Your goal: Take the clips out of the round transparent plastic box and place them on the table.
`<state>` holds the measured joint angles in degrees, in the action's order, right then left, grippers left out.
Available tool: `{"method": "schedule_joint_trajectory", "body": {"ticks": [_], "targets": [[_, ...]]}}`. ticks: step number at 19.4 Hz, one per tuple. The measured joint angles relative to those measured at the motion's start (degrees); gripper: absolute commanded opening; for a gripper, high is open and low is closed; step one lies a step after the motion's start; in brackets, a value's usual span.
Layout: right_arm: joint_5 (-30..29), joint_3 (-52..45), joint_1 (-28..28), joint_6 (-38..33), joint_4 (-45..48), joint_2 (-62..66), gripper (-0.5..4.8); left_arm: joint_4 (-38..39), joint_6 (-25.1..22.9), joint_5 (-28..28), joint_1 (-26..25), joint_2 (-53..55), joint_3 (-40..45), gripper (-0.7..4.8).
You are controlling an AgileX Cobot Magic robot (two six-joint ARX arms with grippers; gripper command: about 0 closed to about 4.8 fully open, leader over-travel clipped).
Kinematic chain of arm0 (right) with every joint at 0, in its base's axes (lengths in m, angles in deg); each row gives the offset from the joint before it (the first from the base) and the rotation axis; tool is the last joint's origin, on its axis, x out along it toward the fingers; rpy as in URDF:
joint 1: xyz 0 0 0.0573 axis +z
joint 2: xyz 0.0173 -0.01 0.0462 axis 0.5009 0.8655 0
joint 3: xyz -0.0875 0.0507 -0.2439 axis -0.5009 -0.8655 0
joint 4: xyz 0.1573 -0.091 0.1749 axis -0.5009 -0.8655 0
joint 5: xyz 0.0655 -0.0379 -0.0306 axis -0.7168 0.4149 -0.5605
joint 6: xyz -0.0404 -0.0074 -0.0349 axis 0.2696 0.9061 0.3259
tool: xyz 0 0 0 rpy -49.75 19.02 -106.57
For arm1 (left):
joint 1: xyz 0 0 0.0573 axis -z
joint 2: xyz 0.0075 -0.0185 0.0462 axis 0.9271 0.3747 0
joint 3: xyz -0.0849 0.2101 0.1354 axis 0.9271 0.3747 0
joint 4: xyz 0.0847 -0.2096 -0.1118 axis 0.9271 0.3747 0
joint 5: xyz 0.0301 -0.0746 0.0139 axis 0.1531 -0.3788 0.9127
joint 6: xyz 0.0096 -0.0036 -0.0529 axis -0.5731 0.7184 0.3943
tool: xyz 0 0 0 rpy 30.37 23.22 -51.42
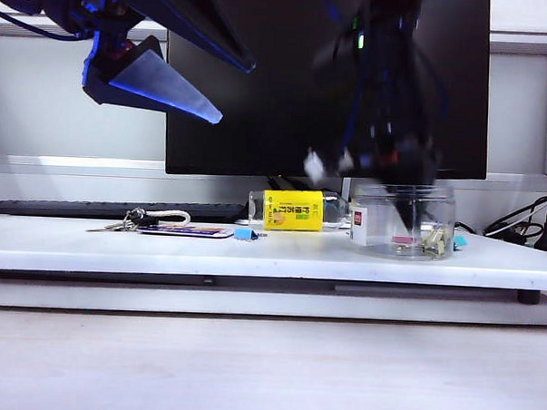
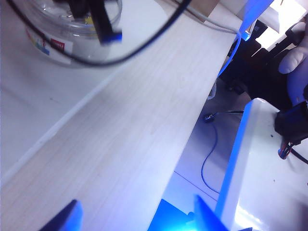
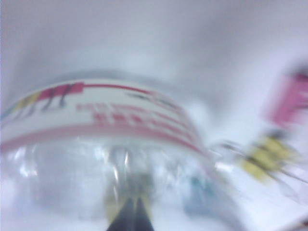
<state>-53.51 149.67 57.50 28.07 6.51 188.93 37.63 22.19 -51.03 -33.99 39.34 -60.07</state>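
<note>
Your right end effector (image 3: 129, 211) reaches down inside the box (image 1: 402, 220) on the surface (image 1: 253, 249), its tips pressed together, perhaps on a yellow clip (image 3: 115, 204) through the blur; your left end effector (image 1: 174, 83) hangs high, spread wide, holding nothing.
</note>
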Motion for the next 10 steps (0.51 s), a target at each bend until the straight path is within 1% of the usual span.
{"method": "schedule_joint_trajectory", "body": {"ticks": [3,4,5,6,7,10], "targets": [[-0.22,1.49,0.00,-1.07,0.02,-1.81,0.04,0.00,0.00,-0.02,0.00,0.00,0.00,3.08],[-0.90,1.38,-0.02,-1.40,0.02,-1.79,0.26,0.02,0.00,-0.02,0.00,0.00,0.00,3.08],[-2.69,1.27,-0.02,-2.10,-0.04,-1.79,0.63,0.02,0.00,-0.02,0.00,0.00,0.00,3.08],[-6.21,1.25,-0.02,-2.56,-0.02,-1.79,0.63,0.04,0.00,-0.02,0.00,0.00,0.00,3.08],[-7.91,1.18,0.00,-2.80,0.00,-1.79,0.64,0.09,0.00,-0.02,0.00,0.00,0.00,3.08],[-7.78,-0.44,0.00,-3.10,0.02,-1.79,0.64,0.35,0.00,0.00,0.02,0.00,0.00,3.08]]}}
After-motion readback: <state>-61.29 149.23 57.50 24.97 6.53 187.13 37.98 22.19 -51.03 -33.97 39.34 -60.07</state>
